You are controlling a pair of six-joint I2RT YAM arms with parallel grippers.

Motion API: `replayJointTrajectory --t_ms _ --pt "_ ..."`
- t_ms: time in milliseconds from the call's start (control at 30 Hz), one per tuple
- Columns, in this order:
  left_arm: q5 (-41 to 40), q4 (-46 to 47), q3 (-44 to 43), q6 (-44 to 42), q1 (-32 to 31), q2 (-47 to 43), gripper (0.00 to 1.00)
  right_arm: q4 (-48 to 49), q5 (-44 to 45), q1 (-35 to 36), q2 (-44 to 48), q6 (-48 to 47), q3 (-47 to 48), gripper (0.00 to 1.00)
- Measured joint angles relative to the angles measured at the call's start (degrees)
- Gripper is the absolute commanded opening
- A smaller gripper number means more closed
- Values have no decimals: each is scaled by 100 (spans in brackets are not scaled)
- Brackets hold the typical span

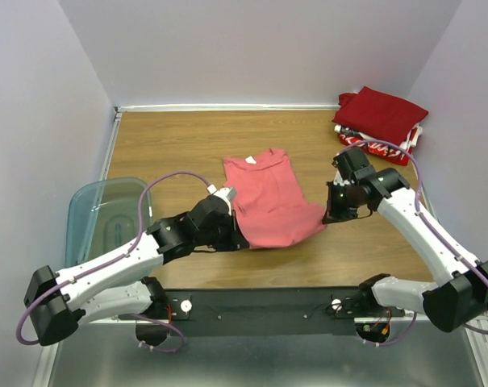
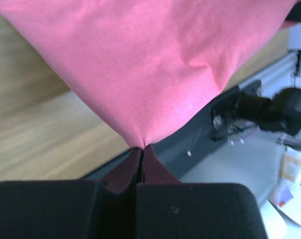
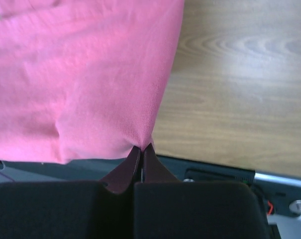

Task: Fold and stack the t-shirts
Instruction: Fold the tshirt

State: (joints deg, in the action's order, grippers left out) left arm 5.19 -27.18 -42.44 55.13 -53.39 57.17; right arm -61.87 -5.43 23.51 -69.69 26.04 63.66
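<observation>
The salmon-pink shirt (image 1: pixel 268 197) lies mid-frame on the counter (image 1: pixel 171 145), its long axis running from the collar at upper left down to the near hem. The left gripper (image 2: pixel 142 148) and right gripper (image 3: pixel 142 148) are each clamped tight on one hem corner, so the cloth extends away from both. The wrist views show each pinch; only the top view shows the dark red shirt (image 1: pixel 382 113) at upper right, nearer the right arm

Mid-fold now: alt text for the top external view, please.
The left gripper and right gripper are each shut on a near corner of the salmon-pink t-shirt at mid-table. Folded red shirts sit far right; a plastic bin sits left.
</observation>
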Motion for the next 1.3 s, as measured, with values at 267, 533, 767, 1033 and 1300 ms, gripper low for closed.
replayJointTrajectory --t_ms 267,533,767,1033,1300 --pt "35 -275 -31 960 -1176 -186 0 -927 -2 0 201 227 656 0" --pt "-258 -562 -120 1757 -1633 -275 0 -1303 42 0 127 409 1290 0" --pt "-538 -586 -118 1926 -1429 -354 0 -1167 315 0 -404 420 1327 0" --pt "-564 -492 -118 1436 -590 -157 0 -813 459 0 -1187 439 1941 0" --pt "-516 -282 -118 688 321 46 0 -463 608 0 -1845 382 2413 0"
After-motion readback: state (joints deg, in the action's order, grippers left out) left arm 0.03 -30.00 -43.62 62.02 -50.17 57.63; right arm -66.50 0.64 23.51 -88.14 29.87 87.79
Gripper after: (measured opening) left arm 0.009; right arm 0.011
